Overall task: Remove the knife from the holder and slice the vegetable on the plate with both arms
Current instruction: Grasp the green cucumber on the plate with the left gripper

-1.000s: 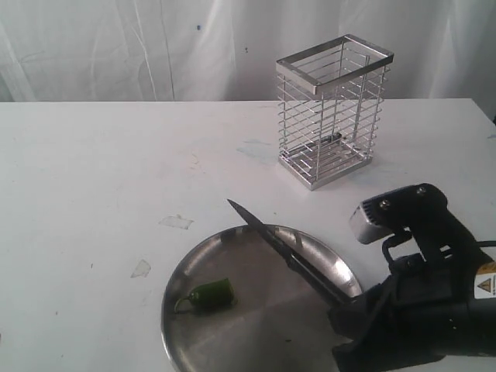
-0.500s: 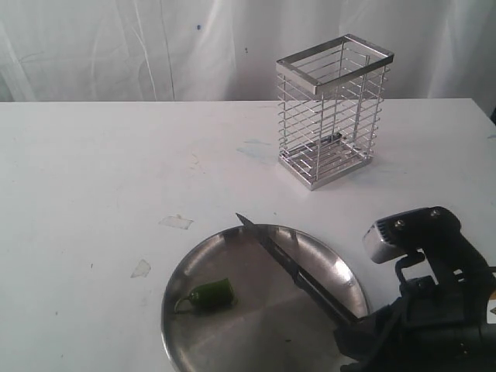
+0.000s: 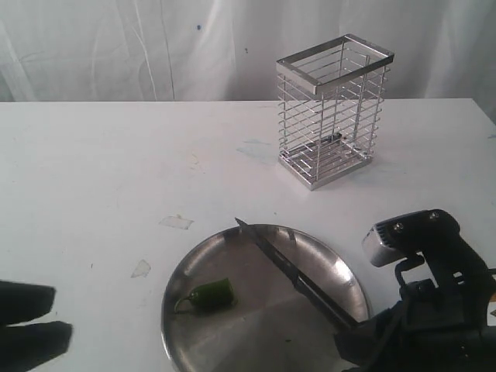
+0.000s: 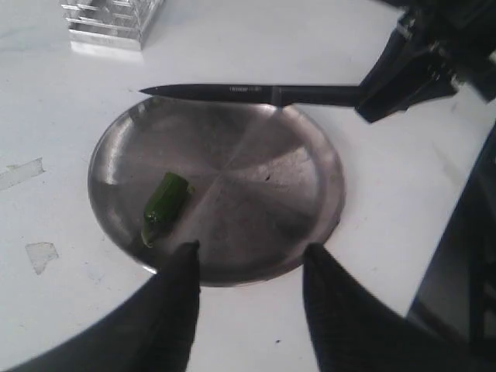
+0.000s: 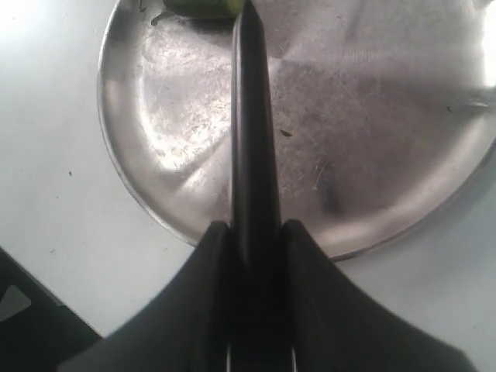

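The knife (image 3: 291,267) is clamped by its black handle between the two fingers (image 5: 298,310) of the right gripper (image 3: 353,333), at the near right of the scene, and its blade slants up and to the left over the far right part of the plate (image 3: 194,333), with the tip just past the far rim. The left gripper (image 4: 248,267) hovers with its fingers (image 4: 182,294) spread apart and nothing between them, high over the table, off to the left of the plate; the vegetable (image 3: 208,294) lies on the plate's left part. The blade carries a faint line of pale lettering too small to read. There is one knife, one green vegetable, one steel plate and one wire holder (image 3: 333,108), which stands upright on the table (image 3: 93,170), far right, well apart from the plate.
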